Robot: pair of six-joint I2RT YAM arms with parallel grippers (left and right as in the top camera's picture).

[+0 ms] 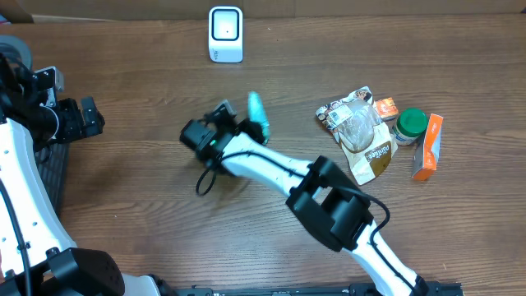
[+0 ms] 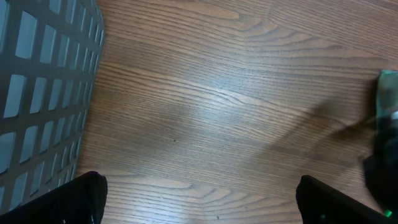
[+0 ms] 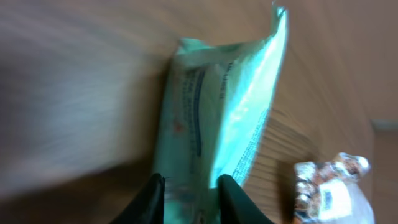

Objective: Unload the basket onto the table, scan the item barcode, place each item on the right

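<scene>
A brown wood-grain table (image 1: 148, 74) fills every view. In the overhead view a white, rounded-box barcode scanner (image 1: 225, 34) stands at top centre. A thin teal plastic packet (image 1: 257, 111) is seen below and right of it, at the tip of the right gripper (image 1: 246, 126).

The right wrist view supplies what the overhead cannot: the packet's lower end lies between the two black fingers (image 3: 151, 198). Printed text is visible on it, but no barcode. Whether the fingers are pressing on the packet or merely straddling it cannot be told, as the frame is blurred.

The left gripper (image 2: 199, 208) is spread wide over bare wood and nothing is held in it. Its own view shows the grey mesh basket (image 2: 43, 81) at upper left.

The step in hand is judged to be release of the packet onto the table. For the next move, the barcode face must be located and turned toward the scanner window, which is well apart from the packet at present.
</scene>
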